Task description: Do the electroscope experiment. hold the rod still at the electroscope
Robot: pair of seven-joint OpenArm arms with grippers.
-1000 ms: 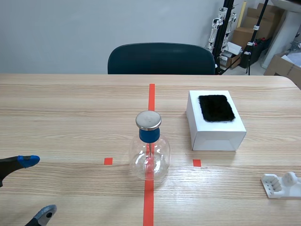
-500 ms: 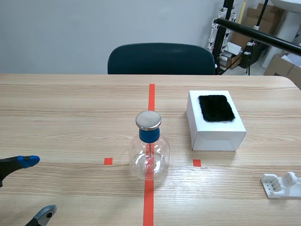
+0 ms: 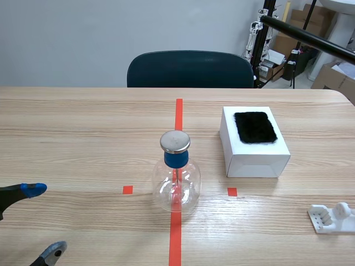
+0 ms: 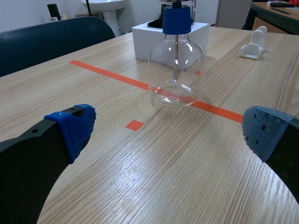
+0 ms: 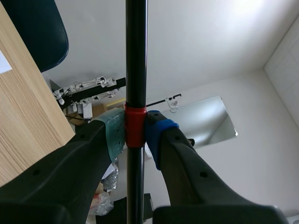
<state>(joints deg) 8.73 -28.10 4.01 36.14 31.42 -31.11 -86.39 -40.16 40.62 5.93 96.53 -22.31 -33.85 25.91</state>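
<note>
While the rod (image 3: 310,37) is already gripped, it hangs high in the air and is not yet at the glass flask (image 3: 176,177).
Your right gripper (image 5: 135,133) is clamped on the rod's red band. The rod crosses the air at about 1 o'clock from the glass flask, well apart from its metal cap (image 3: 175,142). Your left gripper (image 4: 168,130) sits wide, holding nothing, low at 8 o'clock. The white box (image 3: 254,152) with the dark cloth (image 3: 254,127) stands at 2 o'clock and the small white stand (image 3: 331,217) at 4 o'clock, both on the counter (image 3: 83,127). By my reading, pickup is done; you have yet to bring the rod to the cap and hold it steady there.
</note>
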